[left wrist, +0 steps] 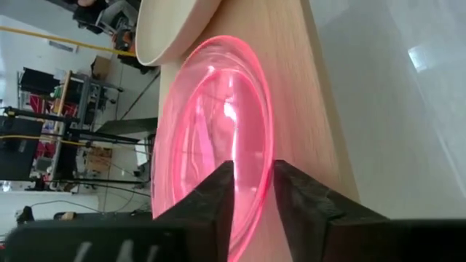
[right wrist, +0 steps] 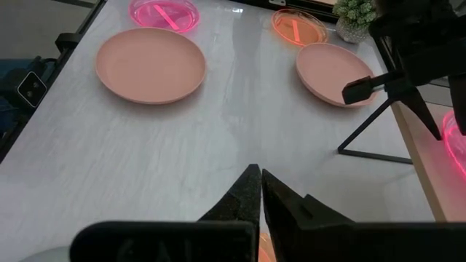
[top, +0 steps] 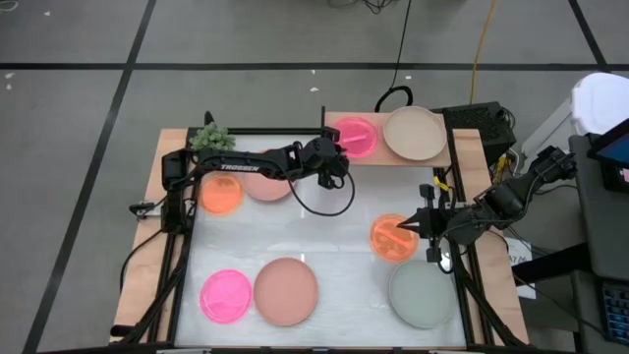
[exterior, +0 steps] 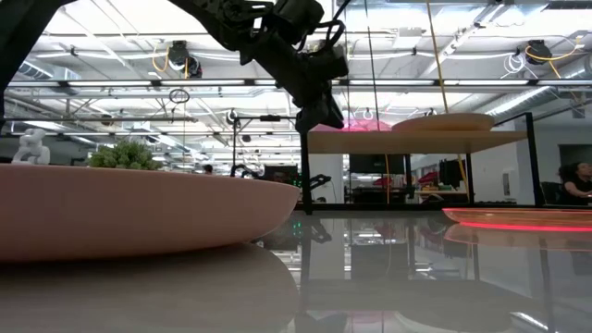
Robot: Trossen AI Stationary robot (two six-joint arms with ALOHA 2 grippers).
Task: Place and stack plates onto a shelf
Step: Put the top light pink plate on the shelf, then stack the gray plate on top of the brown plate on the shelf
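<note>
The shelf (top: 388, 157) stands at the table's far right and carries a neon pink plate (top: 354, 136) and a beige plate (top: 414, 133). My left gripper (top: 337, 157) reaches from the left to the pink plate's near-left rim and is partly open around it (left wrist: 253, 171). My right gripper (top: 413, 228) is shut and hovers over the right part of an orange plate (top: 391, 238) lying flat on the table. It does not touch that plate. In the right wrist view its fingers (right wrist: 260, 173) point across bare table. My left gripper has the pink plate's rim (left wrist: 261, 191) between its two fingers (left wrist: 218, 200), one on the plate's inner side and one on its outer side. It comes slanting down from the table's left. The plate lies on the shelf's wood top (left wrist: 306, 109), beside the beige plate (left wrist: 171, 29).
On the table lie an orange plate (top: 221, 194) and a salmon plate (top: 267, 187) under my left arm, a pink plate (top: 226, 295), a salmon plate (top: 286, 291) and a grey-green plate (top: 423, 295) near the front. A small green plant (top: 209, 138) sits at the far left corner.
</note>
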